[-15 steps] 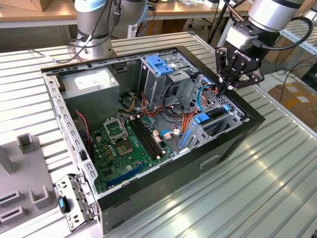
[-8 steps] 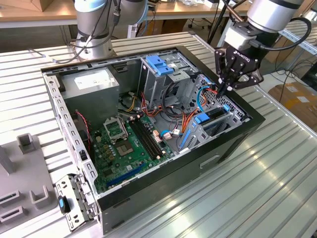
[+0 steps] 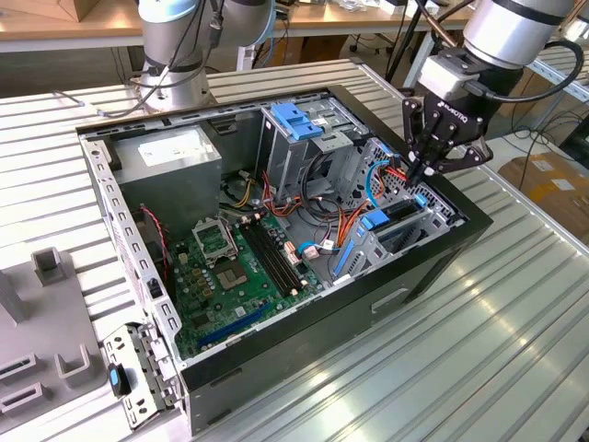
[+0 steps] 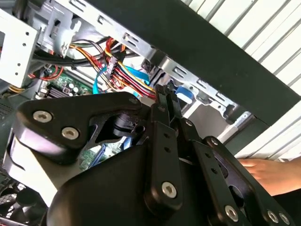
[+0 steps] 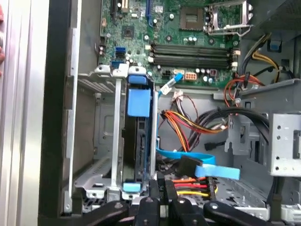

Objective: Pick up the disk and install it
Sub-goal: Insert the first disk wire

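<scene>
Since the disk already stands on edge in its bay slot at the case's 3 o'clock corner in the exterior view, blue rails showing, the work reads as final seating. The pincer hangs over the slot's far end with fingers drawn together, most likely clamped on something, tips apparently at the disk's end. A good finish, I judge, is a straight push along the rails. Red, yellow and orange power leads and a blue data cable lie just beside the bay. The motherboard sits toward 9 o'clock, and a hand rests on the counter outside the case wall.
</scene>
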Action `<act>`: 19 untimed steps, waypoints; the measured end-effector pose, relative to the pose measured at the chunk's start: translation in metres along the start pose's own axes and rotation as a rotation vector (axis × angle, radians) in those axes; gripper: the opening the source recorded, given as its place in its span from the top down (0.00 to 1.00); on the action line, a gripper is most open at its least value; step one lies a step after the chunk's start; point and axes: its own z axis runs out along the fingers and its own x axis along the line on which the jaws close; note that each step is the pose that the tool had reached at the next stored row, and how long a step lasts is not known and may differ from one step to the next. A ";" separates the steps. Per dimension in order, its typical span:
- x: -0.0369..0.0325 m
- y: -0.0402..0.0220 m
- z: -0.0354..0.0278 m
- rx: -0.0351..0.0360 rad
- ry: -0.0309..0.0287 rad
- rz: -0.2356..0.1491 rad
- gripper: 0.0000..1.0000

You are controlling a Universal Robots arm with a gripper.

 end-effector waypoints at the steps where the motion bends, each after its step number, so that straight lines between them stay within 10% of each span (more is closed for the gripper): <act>1: 0.0018 0.0019 0.0003 0.0000 0.0001 -0.001 0.84; 10: 0.0160 0.0176 0.0053 0.0194 0.0001 -0.013 0.84; 19: 0.0136 0.0220 0.0103 0.0350 0.0011 0.023 0.84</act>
